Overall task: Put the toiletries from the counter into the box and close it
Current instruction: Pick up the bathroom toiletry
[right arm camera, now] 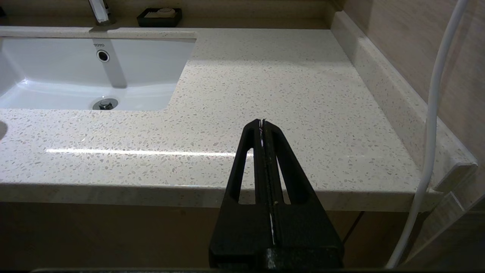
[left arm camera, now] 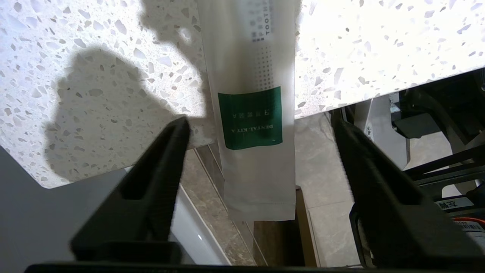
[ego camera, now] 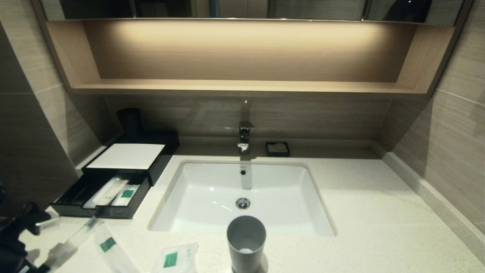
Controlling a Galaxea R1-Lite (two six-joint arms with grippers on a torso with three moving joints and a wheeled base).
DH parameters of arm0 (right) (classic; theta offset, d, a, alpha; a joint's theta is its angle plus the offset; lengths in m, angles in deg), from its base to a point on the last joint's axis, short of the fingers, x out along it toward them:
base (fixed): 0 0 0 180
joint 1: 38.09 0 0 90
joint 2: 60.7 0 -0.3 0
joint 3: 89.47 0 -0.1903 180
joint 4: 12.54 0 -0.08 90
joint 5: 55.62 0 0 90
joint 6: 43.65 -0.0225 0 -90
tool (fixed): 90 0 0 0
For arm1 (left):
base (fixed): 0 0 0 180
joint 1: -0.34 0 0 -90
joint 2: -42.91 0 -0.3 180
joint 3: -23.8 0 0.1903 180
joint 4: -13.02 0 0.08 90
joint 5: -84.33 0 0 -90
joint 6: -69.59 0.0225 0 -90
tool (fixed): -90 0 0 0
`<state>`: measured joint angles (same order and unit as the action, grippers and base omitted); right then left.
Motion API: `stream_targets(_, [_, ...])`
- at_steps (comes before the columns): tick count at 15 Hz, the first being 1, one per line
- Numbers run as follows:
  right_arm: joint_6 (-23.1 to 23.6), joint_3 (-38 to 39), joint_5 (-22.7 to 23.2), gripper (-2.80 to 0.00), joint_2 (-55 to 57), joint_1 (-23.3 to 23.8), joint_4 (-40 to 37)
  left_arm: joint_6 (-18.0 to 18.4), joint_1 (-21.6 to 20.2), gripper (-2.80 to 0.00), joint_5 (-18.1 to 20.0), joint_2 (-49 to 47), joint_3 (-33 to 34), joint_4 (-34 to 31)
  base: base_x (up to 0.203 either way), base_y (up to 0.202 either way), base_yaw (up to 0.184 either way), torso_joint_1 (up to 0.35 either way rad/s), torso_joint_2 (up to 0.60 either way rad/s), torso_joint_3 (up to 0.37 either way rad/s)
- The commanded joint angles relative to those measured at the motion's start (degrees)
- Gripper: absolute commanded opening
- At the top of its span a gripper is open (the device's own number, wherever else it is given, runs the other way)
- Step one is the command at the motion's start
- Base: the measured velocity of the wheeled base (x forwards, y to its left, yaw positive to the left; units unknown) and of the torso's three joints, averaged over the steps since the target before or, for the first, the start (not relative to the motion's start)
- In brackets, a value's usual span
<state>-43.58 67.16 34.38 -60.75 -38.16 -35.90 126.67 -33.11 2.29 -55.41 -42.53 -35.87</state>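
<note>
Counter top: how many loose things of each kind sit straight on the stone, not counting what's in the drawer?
Sealed packets with green labels: 3 (long thin, narrow, squarish)
Grey cup: 1
Black box, drawer open: 1
Black soap dish: 1
Total: 6

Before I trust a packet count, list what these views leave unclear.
Drawer: head view, packets inside too small and shadowed to count.
Squarish packet: head view, bottom edge cuts it off.
Dental packet: left wrist view, top edge cuts its end.
Left gripper: head view, mostly outside the bottom-left corner.
Right gripper: parked right, outside head view.
</note>
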Motion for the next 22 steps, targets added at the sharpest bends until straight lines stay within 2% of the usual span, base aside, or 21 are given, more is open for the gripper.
stream_targets(1, [0.0,0.1,0.0,-2.80,0.0,0.0,0.1,0.3,0.0,-2.80,0.1,0.1,0.0,-0.1,0.000,0.000,0.000,0.000,0.00,0.000])
stream_targets(13, [0.0,0.1,0.0,-2.80,0.0,0.0,0.0,0.2,-0.1,-2.80,0.1,1.6,-0.4,-0.2,0.000,0.000,0.000,0.000,0.00,0.000])
stream_targets(22, [0.1,0.1,0.0,-2.80,0.0,0.0,0.0,0.1,-0.5,-2.80,0.1,10.3,-0.6,-1.4,0.000,0.000,0.000,0.000,0.00,0.000])
